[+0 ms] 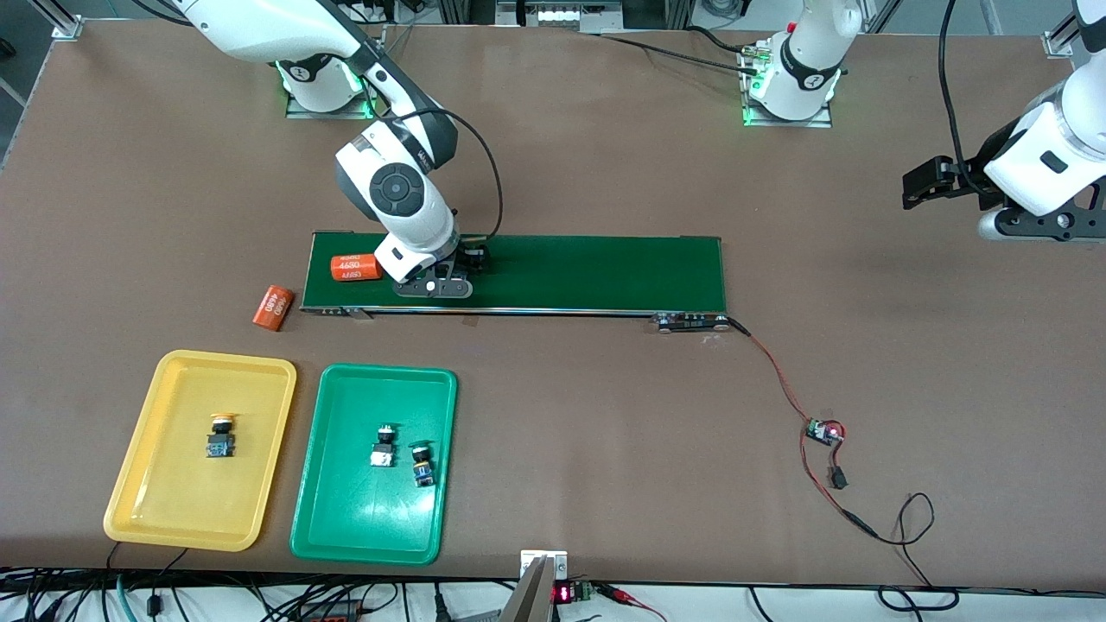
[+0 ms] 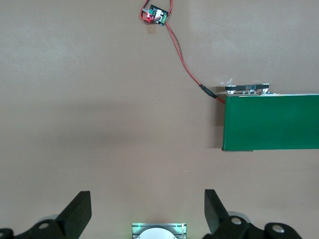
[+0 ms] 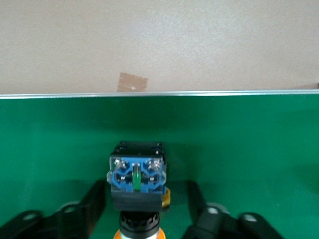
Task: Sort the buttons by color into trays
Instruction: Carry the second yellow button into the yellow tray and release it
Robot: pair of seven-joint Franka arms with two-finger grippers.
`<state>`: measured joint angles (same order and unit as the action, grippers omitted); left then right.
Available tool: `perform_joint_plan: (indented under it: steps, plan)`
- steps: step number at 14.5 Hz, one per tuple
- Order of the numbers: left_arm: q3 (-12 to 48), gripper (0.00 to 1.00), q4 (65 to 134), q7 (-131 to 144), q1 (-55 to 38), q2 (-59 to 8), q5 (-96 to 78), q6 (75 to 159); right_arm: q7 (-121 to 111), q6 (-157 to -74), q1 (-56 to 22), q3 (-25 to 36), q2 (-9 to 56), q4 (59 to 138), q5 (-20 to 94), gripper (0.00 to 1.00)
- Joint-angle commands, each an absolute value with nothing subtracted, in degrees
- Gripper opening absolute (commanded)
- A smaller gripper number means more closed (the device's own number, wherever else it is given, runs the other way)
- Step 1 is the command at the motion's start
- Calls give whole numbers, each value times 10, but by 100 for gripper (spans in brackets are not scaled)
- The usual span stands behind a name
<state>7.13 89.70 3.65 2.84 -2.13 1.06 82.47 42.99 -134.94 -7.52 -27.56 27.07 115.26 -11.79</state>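
– Buttons, where?
– One yellow-cap button point(image 1: 221, 436) in the yellow tray point(image 1: 138, 466). Two green-cap buttons point(image 1: 383, 445) point(image 1: 422, 462) in the green tray point(image 1: 328, 492), side by side. Fourth button point(image 3: 137, 177) lies on the belt point(image 1: 596, 272), orange cap showing in the right wrist view.
– Right hand?
– My right hand point(image 3: 145, 188) is low over the belt at the right arm's end. Fingers point(image 3: 97, 199) are apart, one each side of the fourth button. Not clamped; gap shows on one side.
– Left hand?
– My left hand point(image 2: 147, 206) waits over bare counter point(image 1: 605, 432) at the left arm's end, fingers apart, holding nothing.
– Other stuff?
– One orange cylinder point(image 1: 355, 267) on the belt just beside my right hand, another point(image 1: 273, 307) on the counter off the belt's end, near the yellow tray. A red-black wire point(image 1: 782, 384) runs from the belt to a small board point(image 1: 823, 430).
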Motion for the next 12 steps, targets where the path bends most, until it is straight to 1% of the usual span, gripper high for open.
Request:
perform_joint_plan:
  steps: [1, 3, 5, 8, 10, 12]
  plan:
    - [75, 100, 894, 37, 29, -21, 12, 817, 418, -1353, -77, -262, 269, 1154, -125, 9]
    - [75, 100, 894, 38, 28, -21, 12, 817, 411, -1352, -75, -256, 263, 1145, -125, 5]
    - [74, 100, 895, 37, 28, -21, 12, 817, 388, -1329, -64, -240, 246, 1109, -123, 5]
    - [75, 100, 894, 38, 28, -21, 12, 817, 334, -1279, -49, -220, 249, 998, -117, 5]
    - [74, 100, 894, 38, 28, -21, 12, 817, 267, -1278, -29, -196, 261, 955, -120, 5]
    - [75, 100, 894, 38, 28, -21, 12, 817, 186, -1282, 8, -184, 294, 907, -120, 5]
